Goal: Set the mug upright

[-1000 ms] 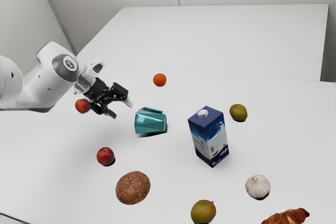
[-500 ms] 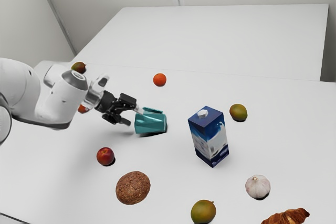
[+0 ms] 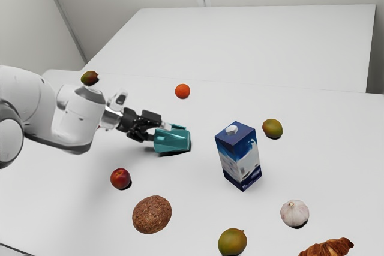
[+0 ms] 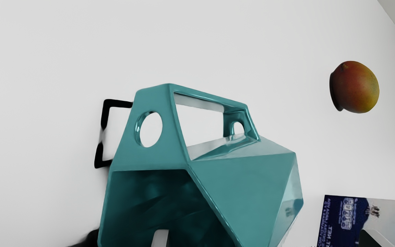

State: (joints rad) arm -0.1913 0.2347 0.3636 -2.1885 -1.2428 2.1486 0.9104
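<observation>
Fingers spread well apart, the black gripper (image 3: 159, 132) is right at the toppled mug (image 3: 172, 139), which lies on its side on the white table (image 3: 192, 184) with its mouth turned toward the hand. From the wrist, I see one pale fingertip (image 4: 160, 239) against the dark of the mug's mouth, while the other fingertip (image 4: 372, 239) is outside, beyond the faceted wall. So nothing is pinched between them; whether either one touches the mug, I can't tell.

It's a handsome thing, that mug: glossy teal, cut into flat, angular planes, with a boxy handle (image 4: 211, 97) pierced by round holes. Inside, the walls darken to a deep green, and how far the fingertip reaches in is hard to judge.

Toward the exterior view's right stands a blue-and-white carton (image 3: 239, 157), square-edged and upright, its white cap (image 3: 231, 129) on; its contents I can't make out. Scattered around are a rough brown loaf (image 3: 152, 214), a smooth dark-red plum (image 3: 120, 178), a bright orange (image 3: 182, 91), a papery garlic bulb (image 3: 294, 214) and a ridged, browned croissant (image 3: 329, 249). A greenish mango (image 3: 272, 128) sits past the carton.
</observation>
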